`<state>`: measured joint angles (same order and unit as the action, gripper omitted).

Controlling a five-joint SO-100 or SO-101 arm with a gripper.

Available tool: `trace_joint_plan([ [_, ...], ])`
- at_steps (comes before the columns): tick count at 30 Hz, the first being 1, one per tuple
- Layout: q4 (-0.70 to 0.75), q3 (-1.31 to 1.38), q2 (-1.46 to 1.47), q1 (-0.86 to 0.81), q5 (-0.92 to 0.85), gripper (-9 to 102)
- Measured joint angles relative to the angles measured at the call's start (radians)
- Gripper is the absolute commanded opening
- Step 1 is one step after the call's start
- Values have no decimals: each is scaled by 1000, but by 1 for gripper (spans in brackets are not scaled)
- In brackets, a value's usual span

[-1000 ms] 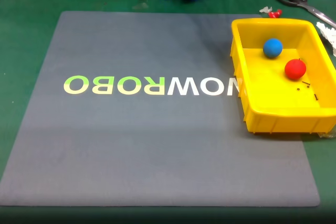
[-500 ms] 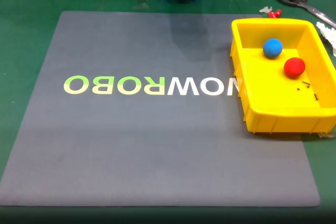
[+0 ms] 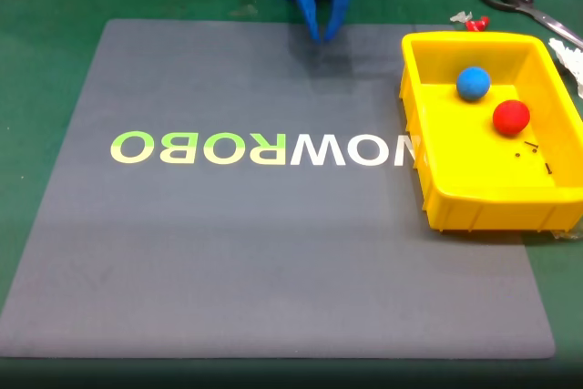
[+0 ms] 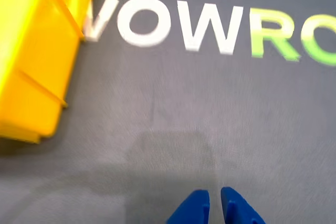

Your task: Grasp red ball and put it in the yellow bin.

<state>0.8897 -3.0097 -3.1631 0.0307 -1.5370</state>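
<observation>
Small matte red ball [image 3: 511, 117] stays inside bright yellow plastic bin [image 3: 428, 173]; task looks complete. Blue two-finger gripper [image 3: 323, 35], closed and empty, has swung into view at 12 o'clock.

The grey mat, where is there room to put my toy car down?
The grey mat is bare below its lettering and left of the yellow bin. It is crowded inside the bin, with the red ball and blue ball, and near the gripper.

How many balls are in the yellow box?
2. In the fixed view, the blue ball sits toward the back of the yellow box, and the red ball lies just in front of it, to its right. The walls hide none that I can tell.
</observation>
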Motion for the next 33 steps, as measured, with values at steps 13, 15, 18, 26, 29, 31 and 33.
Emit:
trace_joint_plan([
  [13, 227, -60, -74, -2, 17, 0],
  [15, 272, -60, -74, -2, 9, 0],
  [18, 347, -60, -106, -14, 2, 0],
  [26, 462, -60, -143, -18, -11, 0],
  [29, 462, -60, -141, -18, -11, 0],
  [31, 462, -60, -141, -18, -11, 0],
  [33, 462, -60, -141, -18, -11, 0],
])
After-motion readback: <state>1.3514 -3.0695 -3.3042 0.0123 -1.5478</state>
